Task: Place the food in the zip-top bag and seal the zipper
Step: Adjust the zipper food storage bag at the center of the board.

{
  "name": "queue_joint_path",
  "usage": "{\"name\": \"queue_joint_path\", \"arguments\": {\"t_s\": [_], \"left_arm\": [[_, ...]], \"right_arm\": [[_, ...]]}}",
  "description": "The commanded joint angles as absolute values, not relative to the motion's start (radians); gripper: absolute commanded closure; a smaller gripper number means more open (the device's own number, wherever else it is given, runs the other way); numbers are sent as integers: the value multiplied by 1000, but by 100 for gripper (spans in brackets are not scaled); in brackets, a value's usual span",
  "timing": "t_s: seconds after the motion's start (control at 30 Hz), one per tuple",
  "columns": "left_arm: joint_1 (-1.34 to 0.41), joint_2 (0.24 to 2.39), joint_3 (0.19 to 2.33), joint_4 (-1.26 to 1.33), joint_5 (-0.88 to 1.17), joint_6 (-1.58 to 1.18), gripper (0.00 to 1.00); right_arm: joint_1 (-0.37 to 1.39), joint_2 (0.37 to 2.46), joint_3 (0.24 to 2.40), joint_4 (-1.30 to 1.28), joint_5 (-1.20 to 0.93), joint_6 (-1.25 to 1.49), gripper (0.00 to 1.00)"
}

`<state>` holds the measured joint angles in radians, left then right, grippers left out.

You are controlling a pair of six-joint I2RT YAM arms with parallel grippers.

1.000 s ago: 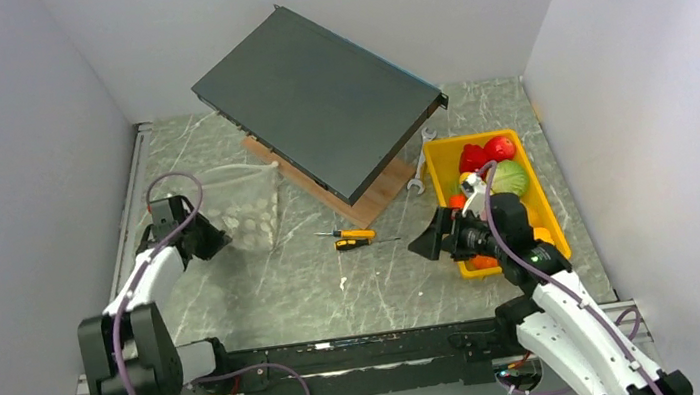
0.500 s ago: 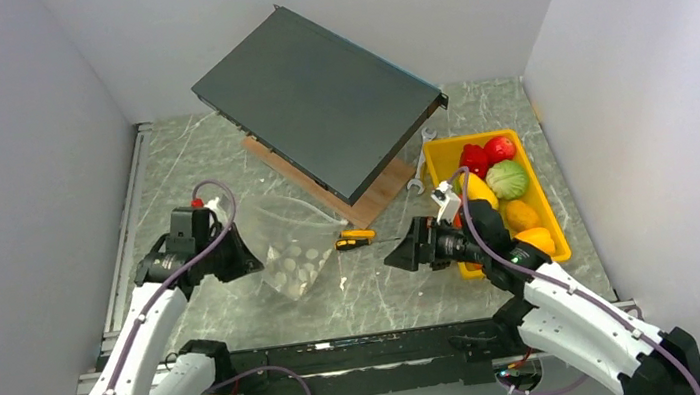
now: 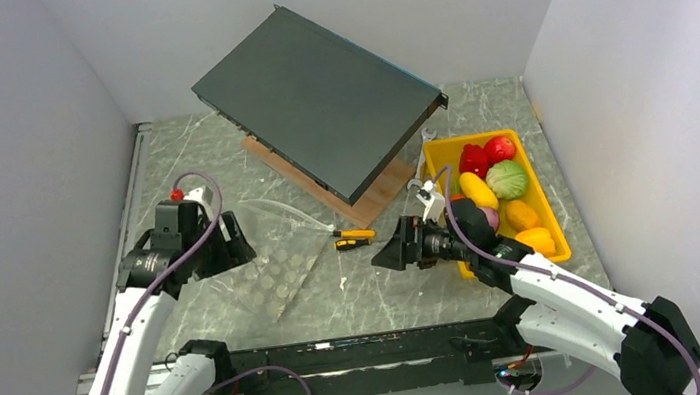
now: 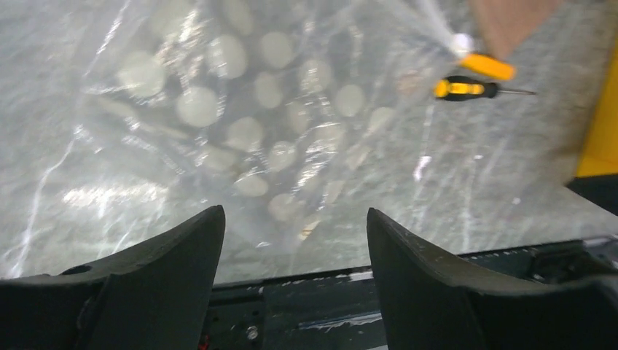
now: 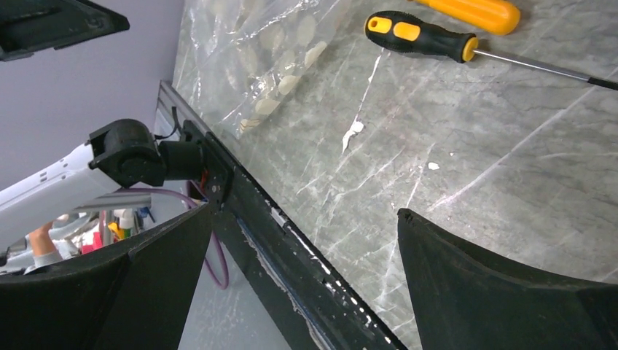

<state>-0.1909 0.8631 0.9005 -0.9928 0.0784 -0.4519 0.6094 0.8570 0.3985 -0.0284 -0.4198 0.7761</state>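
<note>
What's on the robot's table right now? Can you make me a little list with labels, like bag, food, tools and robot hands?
Bag: zip-top bag lying flat on the table, no food seen inside
Food: toy pieces, with a green cabbage and a red pepper, all in the yellow tray
Tools: two screwdrivers between bag and tray
Left gripper: open, above the bag, holding nothing
Right gripper: open, empty, near the screwdrivers
</note>
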Motion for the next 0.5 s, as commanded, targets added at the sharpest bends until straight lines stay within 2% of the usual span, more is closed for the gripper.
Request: {"name": "queue_joint_path", "arguments": {"t_s": [0.0, 0.23, 0.37, 0.47], "left_arm": [[-220, 830, 851, -795, 288, -452, 27], [-571, 941, 760, -566, 18, -613, 30], [-691, 1015, 716, -488, -135, -686, 31], [-727, 1056, 670, -454, -147, -757, 37]], "right_arm": [[627, 829, 399, 28, -375, 792, 0], [630, 846, 378, 72, -388, 842, 0], [634, 843, 355, 111, -380, 854, 0], [638, 840, 353, 128, -377, 841, 0]]}}
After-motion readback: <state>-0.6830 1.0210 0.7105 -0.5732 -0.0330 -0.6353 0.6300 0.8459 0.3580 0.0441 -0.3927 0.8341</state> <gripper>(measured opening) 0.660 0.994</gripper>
